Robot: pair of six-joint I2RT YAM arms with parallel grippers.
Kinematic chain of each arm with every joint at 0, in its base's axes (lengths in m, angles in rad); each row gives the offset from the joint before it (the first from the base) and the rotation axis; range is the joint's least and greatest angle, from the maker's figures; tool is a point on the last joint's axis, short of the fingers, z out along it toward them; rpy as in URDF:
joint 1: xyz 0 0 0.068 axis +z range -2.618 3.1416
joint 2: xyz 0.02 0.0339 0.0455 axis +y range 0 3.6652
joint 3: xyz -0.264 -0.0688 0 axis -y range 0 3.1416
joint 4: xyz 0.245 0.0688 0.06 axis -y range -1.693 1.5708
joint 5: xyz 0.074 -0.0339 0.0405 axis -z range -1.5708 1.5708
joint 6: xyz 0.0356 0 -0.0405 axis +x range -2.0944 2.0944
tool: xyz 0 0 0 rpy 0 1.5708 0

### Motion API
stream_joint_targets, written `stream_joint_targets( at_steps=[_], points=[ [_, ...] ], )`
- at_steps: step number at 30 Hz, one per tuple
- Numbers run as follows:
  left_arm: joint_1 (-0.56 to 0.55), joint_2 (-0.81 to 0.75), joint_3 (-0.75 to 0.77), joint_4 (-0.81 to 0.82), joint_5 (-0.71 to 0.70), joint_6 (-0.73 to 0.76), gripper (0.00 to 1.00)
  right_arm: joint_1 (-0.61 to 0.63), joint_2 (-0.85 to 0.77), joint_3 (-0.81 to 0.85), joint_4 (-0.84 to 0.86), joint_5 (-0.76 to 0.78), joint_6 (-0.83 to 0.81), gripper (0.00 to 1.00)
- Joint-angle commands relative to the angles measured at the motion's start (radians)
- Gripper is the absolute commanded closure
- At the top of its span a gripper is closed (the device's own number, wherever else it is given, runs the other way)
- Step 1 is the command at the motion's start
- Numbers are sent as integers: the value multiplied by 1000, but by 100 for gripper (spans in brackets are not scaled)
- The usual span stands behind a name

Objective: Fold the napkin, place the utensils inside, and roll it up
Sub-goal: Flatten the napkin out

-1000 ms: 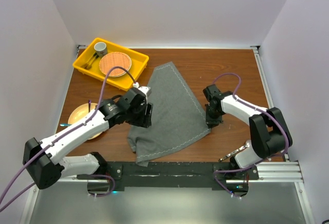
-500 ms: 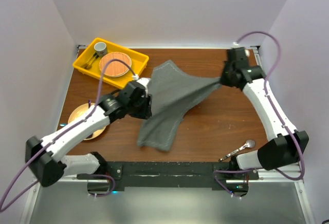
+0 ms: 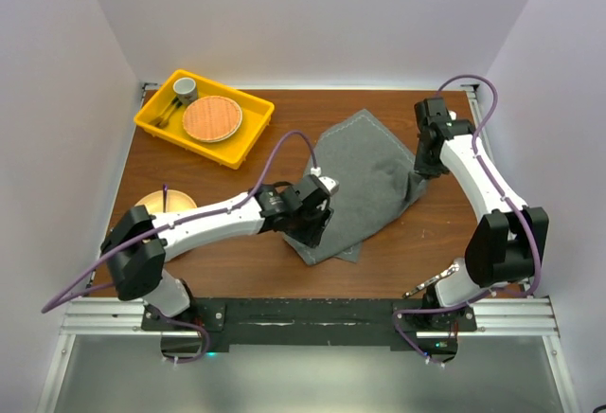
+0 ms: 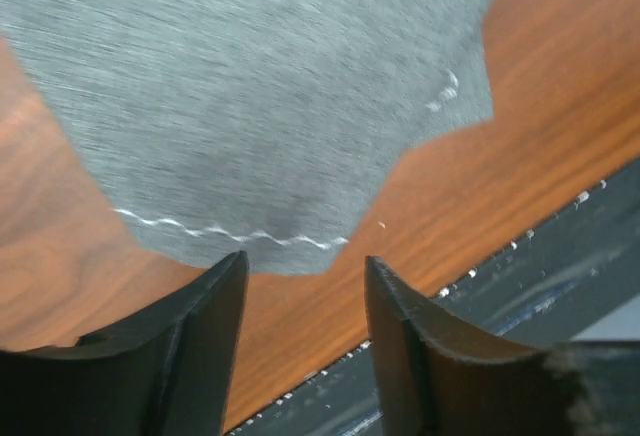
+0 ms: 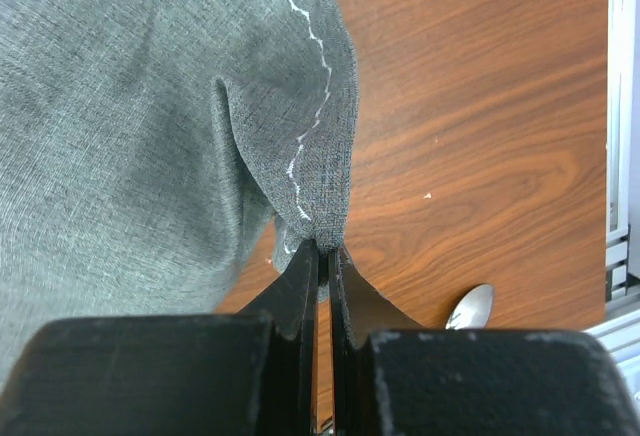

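Right gripper (image 5: 322, 248) pinches the napkin (image 5: 130, 106) corner tight between its fingers; left gripper (image 4: 303, 264) gapes empty, hem just ahead

No writing, label, brand, number or sign can be read in any of the views.
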Motion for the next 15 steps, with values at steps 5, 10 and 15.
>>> stream_joint_targets(
  at_steps=[5, 10, 15],
  points=[
    [285, -11, 4, 137, 115, 7, 25, 2, -23, 57, -19, -78, -33, 100],
    [345, 216, 154, 89, 145, 75, 23, 3, -41, 66, -29, -132, -36, 100],
    [350, 355, 221, 88, 134, 90, 27, 3, -55, 72, -38, -144, -38, 100]
  ],
)
